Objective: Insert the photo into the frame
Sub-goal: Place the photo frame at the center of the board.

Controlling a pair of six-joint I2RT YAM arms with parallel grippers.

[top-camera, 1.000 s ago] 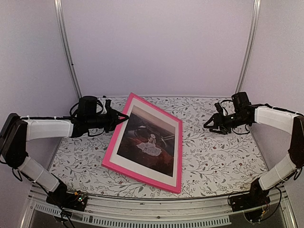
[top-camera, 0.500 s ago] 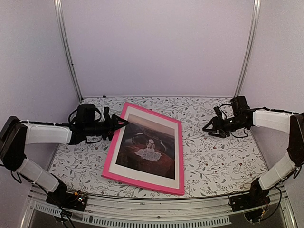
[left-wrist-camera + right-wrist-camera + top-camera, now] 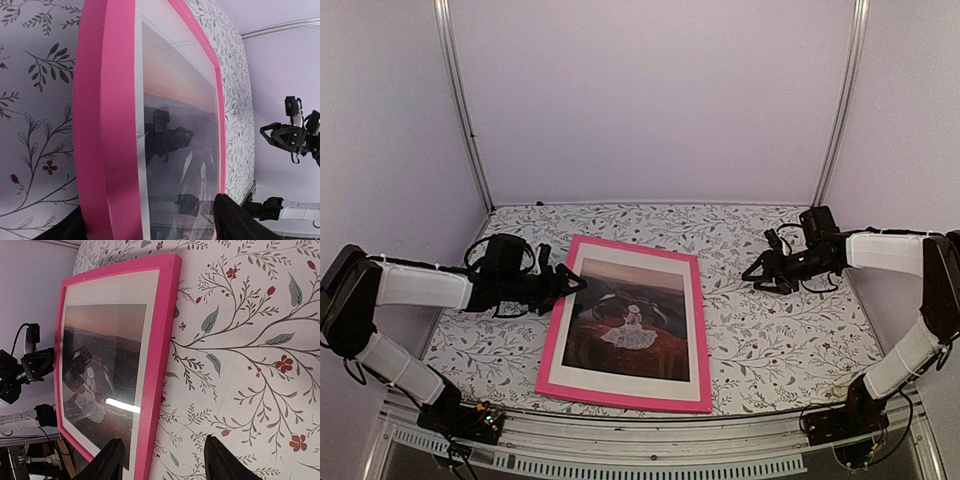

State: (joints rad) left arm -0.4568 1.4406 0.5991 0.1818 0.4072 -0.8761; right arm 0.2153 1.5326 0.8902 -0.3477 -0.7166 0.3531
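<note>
i see the frame [image 3: 556, 340] still tilted mid-way across the floral table [image 3: 770, 340], the photo [image 3: 630, 325] inside it behind a white mat [image 3: 692, 330]. my left gripper [image 3: 568, 284] sits at its left edge, jaws spread, gripping nothing. my right gripper [image 3: 755, 272] hovers well apart, also spread and empty.

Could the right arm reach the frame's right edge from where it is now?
Probably yes: the right gripper hangs open beside the frame, with only bare patterned table between them.
</note>
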